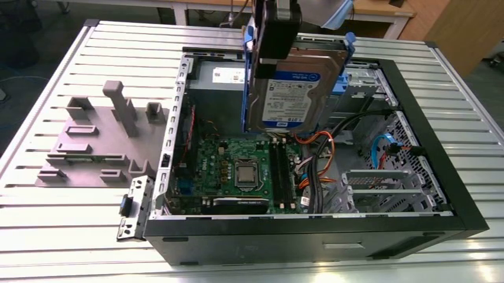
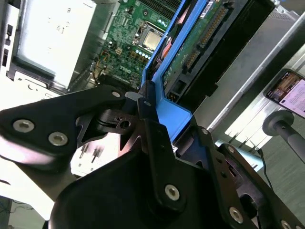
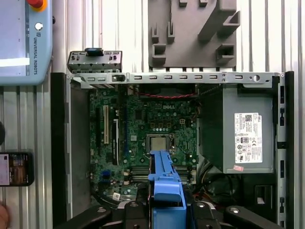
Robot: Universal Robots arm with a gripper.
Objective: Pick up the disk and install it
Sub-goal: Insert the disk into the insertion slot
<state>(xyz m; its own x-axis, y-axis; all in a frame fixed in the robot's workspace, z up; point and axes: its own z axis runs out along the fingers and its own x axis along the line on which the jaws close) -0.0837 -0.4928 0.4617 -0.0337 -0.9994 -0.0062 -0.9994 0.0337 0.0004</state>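
Firmly, the gripper (image 1: pixel 273 54) clamps the disk (image 1: pixel 293 88) by its top edge, upright over the case (image 1: pixel 315 227) toward twelve o'clock; best kept square and clear of the cables (image 1: pixel 317 141).

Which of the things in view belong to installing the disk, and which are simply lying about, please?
Job in hand: the disk, the gripper clamping it, the open computer case.
Lying about: grey fixture block, phone, light-blue control pendant.
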